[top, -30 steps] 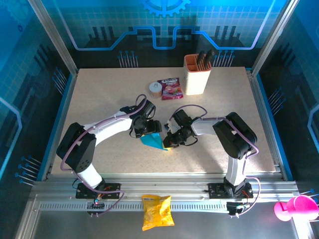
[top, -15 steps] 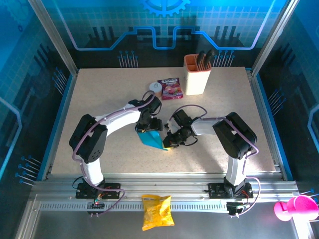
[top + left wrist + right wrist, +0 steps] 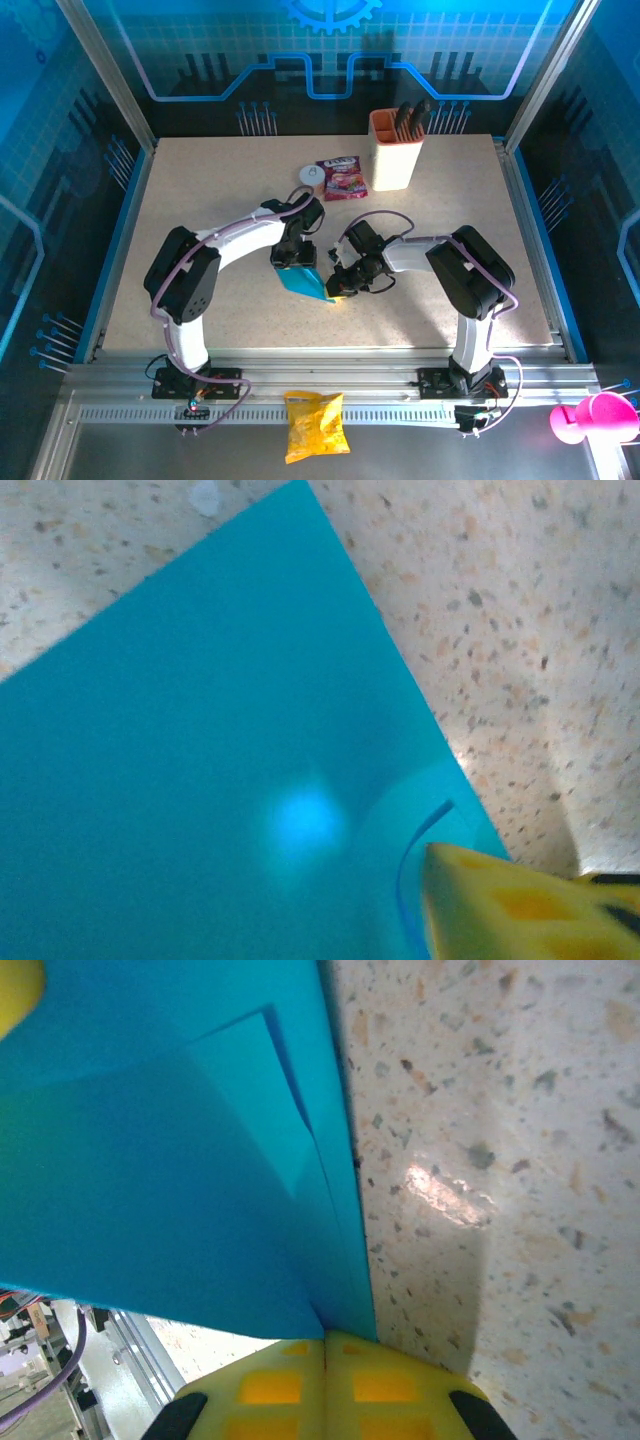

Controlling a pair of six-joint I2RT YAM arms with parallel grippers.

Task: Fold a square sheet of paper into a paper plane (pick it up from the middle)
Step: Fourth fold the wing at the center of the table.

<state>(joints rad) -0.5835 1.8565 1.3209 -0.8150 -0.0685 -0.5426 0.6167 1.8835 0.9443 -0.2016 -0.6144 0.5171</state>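
Bottom centre of the top view, nearest the arm bases: a yellow snack bag (image 3: 316, 425) lies on the metal rail, off the work surface. A pink object (image 3: 590, 418) sits at the bottom right corner. My read is that neither matters to the fold.

Centre of the table (image 3: 190, 200): the blue paper (image 3: 303, 281) is partly folded into a wedge pointing lower right. It sits between the left gripper (image 3: 292, 260) above it and the right gripper (image 3: 340, 285) at its tip.

Right wrist view: the yellow fingers (image 3: 270, 1385) are together, clamped on the paper's pointed end, where at least 2 layers meet. This is likely an anchor, so the layers cannot slide while the other arm works.

Left wrist view: 1 yellow finger (image 3: 520, 910) shows at lower right, at a curled lip of paper. From that alone I cannot tell whether the jaws are apart or closed on the sheet.

Edges: the paper's right edge runs straight, with bare speckled table beside it. There is open room left of the wedge and below it toward the rail.

Upper centre, farthest: a small white round item (image 3: 312, 176), a pink-red snack packet (image 3: 342, 178) and a beige holder cup (image 3: 393, 152), all well apart from the paper.
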